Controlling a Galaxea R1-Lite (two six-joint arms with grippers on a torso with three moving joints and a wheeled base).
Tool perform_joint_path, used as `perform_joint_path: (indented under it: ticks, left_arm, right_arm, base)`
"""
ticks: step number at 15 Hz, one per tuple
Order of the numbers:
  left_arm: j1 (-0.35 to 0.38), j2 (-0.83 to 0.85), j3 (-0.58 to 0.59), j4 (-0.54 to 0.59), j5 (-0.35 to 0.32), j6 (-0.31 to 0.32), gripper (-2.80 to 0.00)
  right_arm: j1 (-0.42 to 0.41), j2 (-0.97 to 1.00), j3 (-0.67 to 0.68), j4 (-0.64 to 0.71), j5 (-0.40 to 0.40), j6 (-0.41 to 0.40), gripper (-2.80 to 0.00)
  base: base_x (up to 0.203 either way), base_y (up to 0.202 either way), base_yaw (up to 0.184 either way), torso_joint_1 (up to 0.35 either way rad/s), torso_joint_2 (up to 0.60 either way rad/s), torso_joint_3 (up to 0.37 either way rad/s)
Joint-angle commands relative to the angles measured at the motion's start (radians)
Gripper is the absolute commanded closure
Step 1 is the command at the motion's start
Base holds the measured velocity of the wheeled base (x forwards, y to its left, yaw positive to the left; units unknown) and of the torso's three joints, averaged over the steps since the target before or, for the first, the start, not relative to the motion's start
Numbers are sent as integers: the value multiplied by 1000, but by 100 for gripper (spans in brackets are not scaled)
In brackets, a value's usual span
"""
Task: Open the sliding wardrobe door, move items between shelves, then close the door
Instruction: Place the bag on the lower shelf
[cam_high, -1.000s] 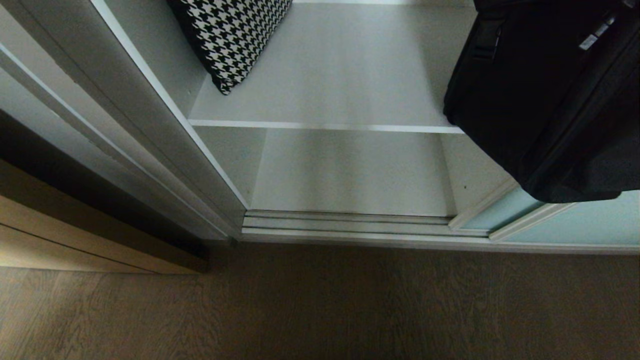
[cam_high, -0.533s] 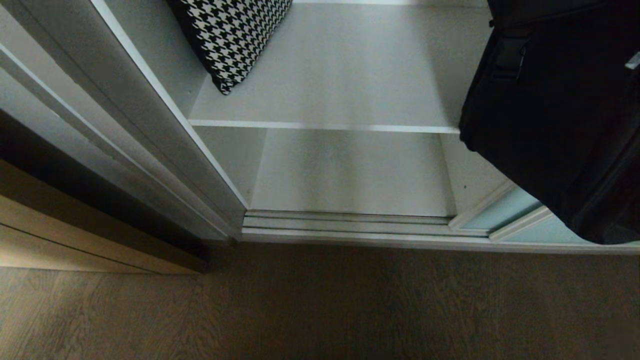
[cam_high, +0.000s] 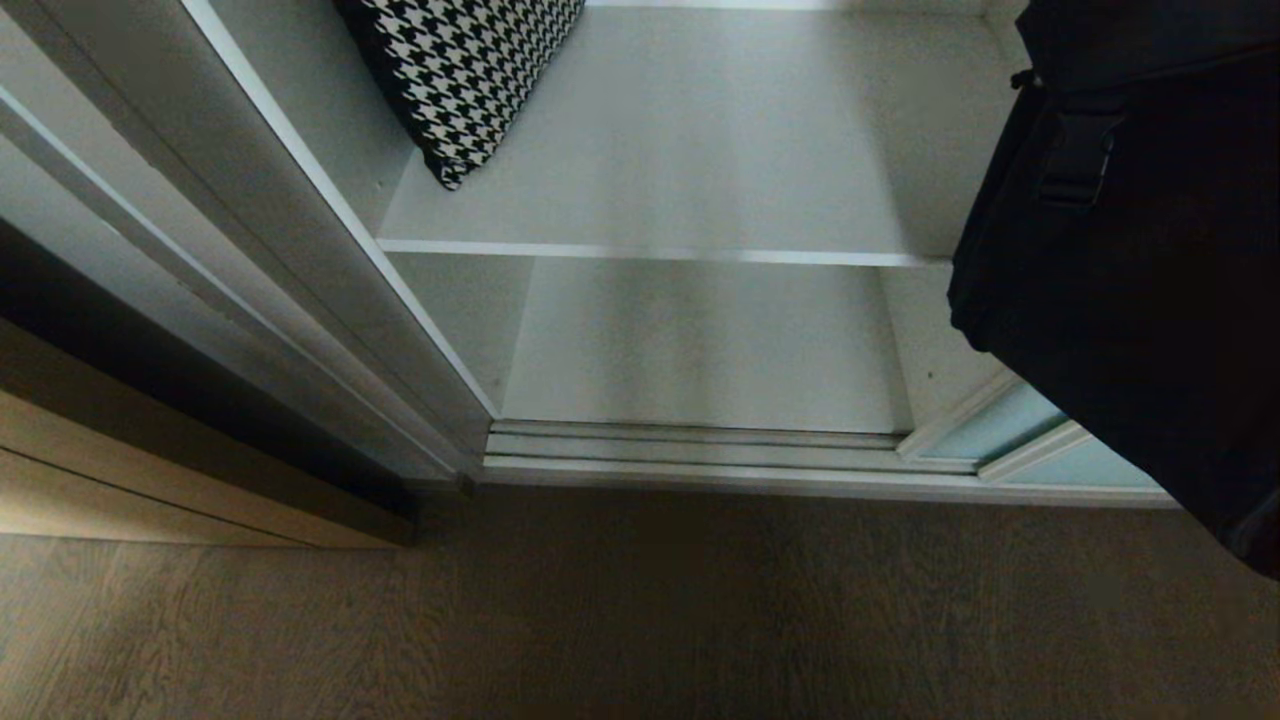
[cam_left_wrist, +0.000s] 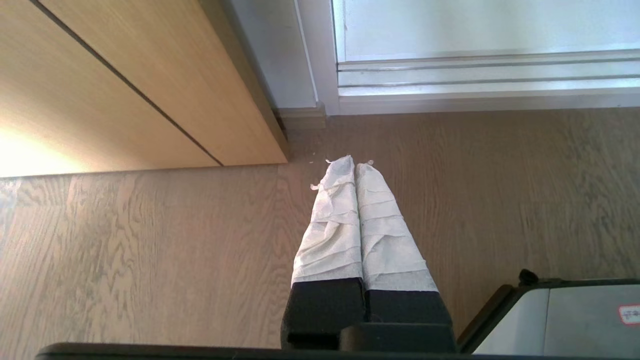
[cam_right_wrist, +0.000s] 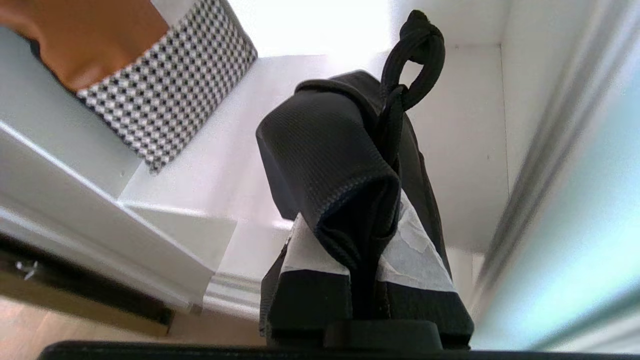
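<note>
Hanging at the right side of the open wardrobe, the black bag is carried off the boards by the right end effector, whose taped fingers are pinched tight on a fold of the bag's fabric; a knotted black cord loop sticks up above that fold. In the head view the bag covers the right end of the upper shelf and the right wall of the compartment, reaching down past the floor track, and touches neither shelf as far as can be seen. A plastic buckle shows on its side. The lower shelf is bare. A black-and-white houndstooth cushion leans in the back left corner of the upper shelf. The sliding wardrobe door stands pushed to the right, only a strip of pale blue glass showing beside the bag. The left end effector hangs low over the wooden floor near the light wood cabinet, its wrapped fingers pressed together and holding nothing.
</note>
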Motion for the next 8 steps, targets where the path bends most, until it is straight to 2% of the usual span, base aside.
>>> perform_joint_path:
  ticks: [1,8]
  left_arm:
    - [0,0,0,-1,0,-17,0]
    - [0,2,0,-3,-6,-10,0]
  right_arm:
    - [0,-59,35,27,1,0,0]
    - [0,-178,246,35,-7,2,0]
  base:
    - [0,0,0,0,0,0]
    - [0,0,0,0,0,0]
